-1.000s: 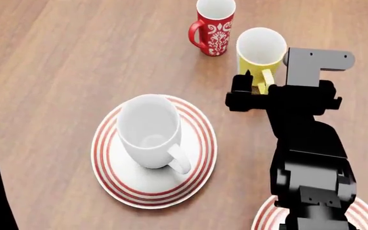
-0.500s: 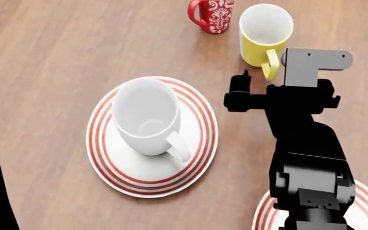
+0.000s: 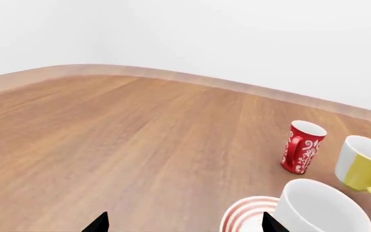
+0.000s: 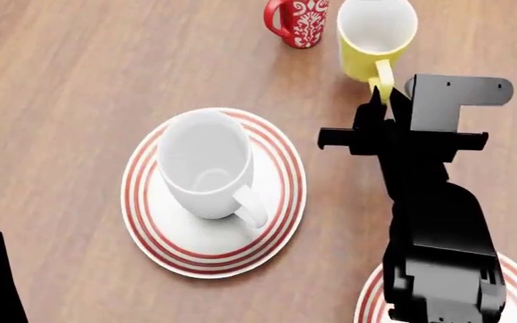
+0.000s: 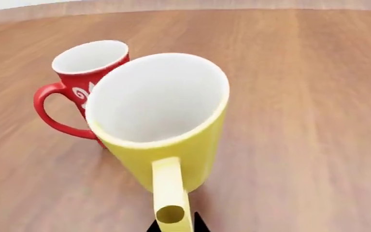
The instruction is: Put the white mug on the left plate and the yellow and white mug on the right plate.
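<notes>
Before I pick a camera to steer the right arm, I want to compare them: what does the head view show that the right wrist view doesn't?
Only the head view shows the white mug sitting on the left plate, the right plate edge, and the right arm. Only the right wrist view shows the red mug's handle whole. Both show the yellow and white mug, held by its handle in the right gripper, beside the red mug.

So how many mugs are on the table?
2. The white mug stands on the left plate. The red mug stands on the bare table, farther back, and the yellow and white mug is held up beside it by the right gripper. None looks hidden.
</notes>
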Robot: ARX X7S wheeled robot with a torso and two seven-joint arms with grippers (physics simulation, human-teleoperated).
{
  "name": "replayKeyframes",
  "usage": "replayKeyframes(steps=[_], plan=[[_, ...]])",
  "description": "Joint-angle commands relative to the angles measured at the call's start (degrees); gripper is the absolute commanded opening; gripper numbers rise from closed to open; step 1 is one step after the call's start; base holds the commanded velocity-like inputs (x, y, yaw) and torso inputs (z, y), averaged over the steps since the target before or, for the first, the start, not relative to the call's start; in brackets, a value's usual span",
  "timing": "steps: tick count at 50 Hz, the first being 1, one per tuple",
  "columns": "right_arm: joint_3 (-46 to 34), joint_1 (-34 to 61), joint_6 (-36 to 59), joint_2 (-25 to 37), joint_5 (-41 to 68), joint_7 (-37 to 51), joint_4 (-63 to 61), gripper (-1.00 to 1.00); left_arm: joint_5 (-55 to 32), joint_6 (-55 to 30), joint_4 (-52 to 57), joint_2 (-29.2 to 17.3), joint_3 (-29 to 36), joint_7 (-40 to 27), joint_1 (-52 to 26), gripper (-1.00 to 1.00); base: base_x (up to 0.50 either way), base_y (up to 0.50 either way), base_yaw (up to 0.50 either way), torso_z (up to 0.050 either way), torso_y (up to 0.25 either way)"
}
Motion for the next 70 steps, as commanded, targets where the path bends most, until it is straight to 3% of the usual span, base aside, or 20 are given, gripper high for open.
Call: replayKeyframes(steps=[1,10,19,35,50,70], plan=[[1.5,-9.0,-1.7,1.0,1.7,1.1,-17.3,-1.0,-0.1,0.1,-0.4,-0.1,0.1,-0.1,-0.2,1.0,0.0,0.0,0.0,0.0,0.0],[1.5,-15.4,-2.4,1.8,1.7,2.4,-27.9,-1.0,0.0,0.1,-0.7,0.0,0.4,-0.2,-0.5,1.0,0.0,0.0,0.0,0.0,0.0],[1.0,-21.6,7.0,3.0,2.6,5.4,-40.9,-1.0,0.1,0.0,-0.9,-0.1,0.6,-0.2,-0.7,1.0,0.0,0.0,0.0,0.0,0.0],[0.6,-21.7,8.6,3.3,3.1,6.0,-41.5,-1.0,-0.2,0.1,-1.1,-0.2,0.5,-0.2,-0.7,1.0,0.0,0.0,0.0,0.0,0.0],[4.1,-36.5,22.2,8.5,11.6,6.9,-65.8,-1.0,0.3,-0.5,0.4,-0.3,0.7,-1.4,-0.4,1.0,0.0,0.0,0.0,0.0,0.0],[10.9,-58.9,17.6,10.9,15.6,6.3,-83.6,-1.0,-0.4,-0.2,0.0,-0.7,0.3,-1.5,-0.5,1.0,0.0,0.0,0.0,0.0,0.0]])
